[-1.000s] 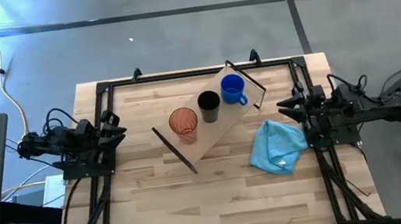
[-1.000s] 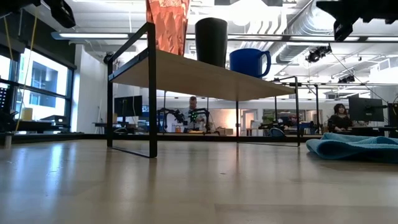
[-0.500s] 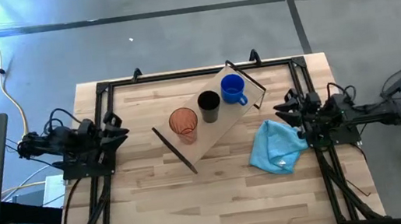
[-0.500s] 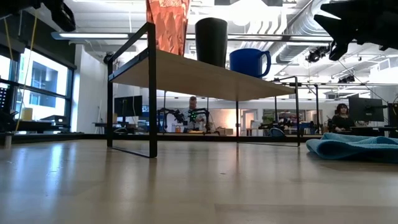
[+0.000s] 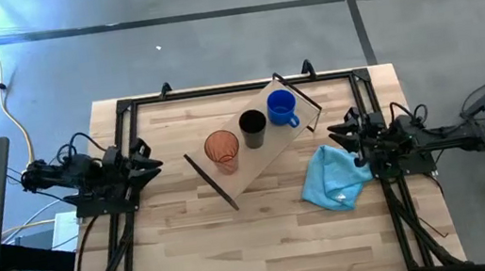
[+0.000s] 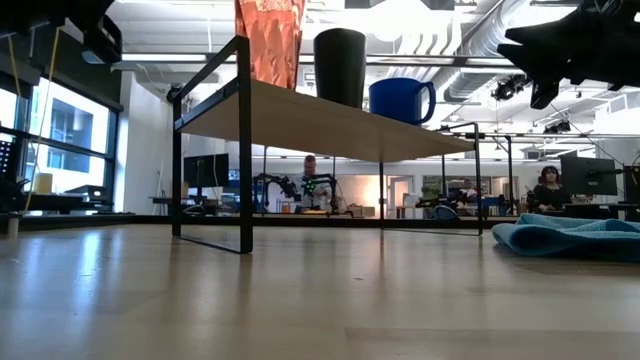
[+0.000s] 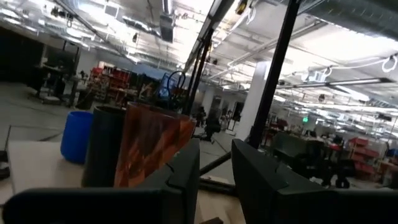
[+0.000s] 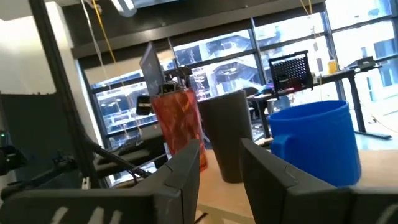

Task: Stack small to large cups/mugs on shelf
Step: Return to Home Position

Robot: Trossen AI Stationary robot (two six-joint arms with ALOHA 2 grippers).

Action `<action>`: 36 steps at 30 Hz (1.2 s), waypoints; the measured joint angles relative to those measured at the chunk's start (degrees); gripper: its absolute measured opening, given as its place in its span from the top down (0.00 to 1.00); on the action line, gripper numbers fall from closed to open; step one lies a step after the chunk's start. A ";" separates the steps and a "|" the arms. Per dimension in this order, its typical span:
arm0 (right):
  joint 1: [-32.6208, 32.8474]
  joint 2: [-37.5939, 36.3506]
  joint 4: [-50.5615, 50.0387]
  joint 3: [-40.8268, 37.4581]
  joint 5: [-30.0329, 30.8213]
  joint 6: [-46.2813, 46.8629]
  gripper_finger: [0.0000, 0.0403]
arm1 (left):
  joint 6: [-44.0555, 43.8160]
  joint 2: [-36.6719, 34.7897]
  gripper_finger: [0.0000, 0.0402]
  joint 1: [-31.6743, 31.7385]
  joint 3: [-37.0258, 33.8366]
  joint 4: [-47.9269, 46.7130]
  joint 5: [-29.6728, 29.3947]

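The translucent orange-red tumbler [image 5: 221,148], black cup [image 5: 252,125] and blue handled mug [image 5: 281,106] stood on the light wooden shelf [image 5: 265,157] at upper centre; left gripper [image 5: 150,157] mid-left and right gripper [image 5: 338,132] mid-right hung released, empty.

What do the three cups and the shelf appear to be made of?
Orange tumbler: translucent faceted plastic, probably; light passes through. Black cup: opaque, matte, likely plastic or ceramic. Blue mug: slight sheen; plastic or glazed ceramic. Shelf: pale wood-look board on thin black brackets, seemingly metal.
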 joint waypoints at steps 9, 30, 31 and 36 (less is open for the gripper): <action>0.00 0.00 0.01 -0.02 1.89 1.66 0.74 | 9.48 -0.02 0.79 0.02 0.00 7.92 0.68; 0.00 0.00 0.87 -0.07 6.32 2.29 0.74 | 8.06 -0.02 0.79 0.06 -10.12 25.13 4.72; 0.02 0.00 0.87 -0.07 6.94 2.27 0.74 | 8.05 -0.02 0.79 0.07 -10.12 25.13 4.74; 0.00 0.00 0.87 -0.07 8.70 2.17 0.74 | 8.08 -0.02 0.79 0.06 -10.12 25.10 4.77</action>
